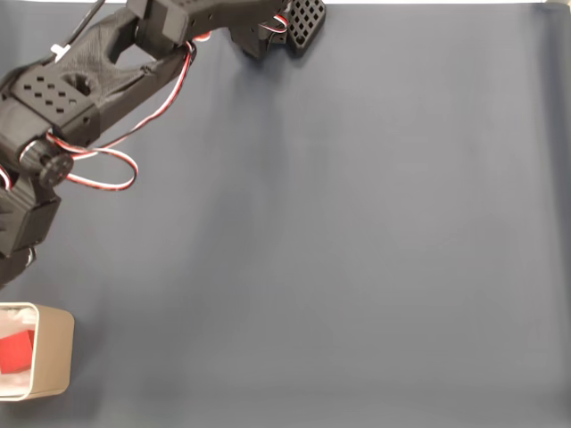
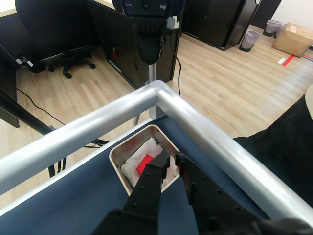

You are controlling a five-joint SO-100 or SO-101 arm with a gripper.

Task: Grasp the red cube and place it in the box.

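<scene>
Red cube (image 1: 16, 351): sitting inside the box at the lower left corner of the fixed view; in the wrist view it is showing as a red patch (image 2: 145, 162) on the white lining, partly hidden behind the finger ends.
Box (image 1: 55, 349): standing on the dark blue mat (image 1: 357, 250), tan walls, white inside; in the wrist view its rim (image 2: 117, 152) is lying close to the table's corner, just inside the metal rail (image 2: 195, 122).
Gripper (image 2: 172, 157): hanging over the box in the wrist view, fingers almost together with only a thin gap between the tips, gripping nothing; the cube is lying free below.
Arm (image 1: 80, 89): stretching across the upper left of the fixed view, red and white wires looping off it.
Beyond the table: wooden floor and an office chair (image 2: 58, 34).
</scene>
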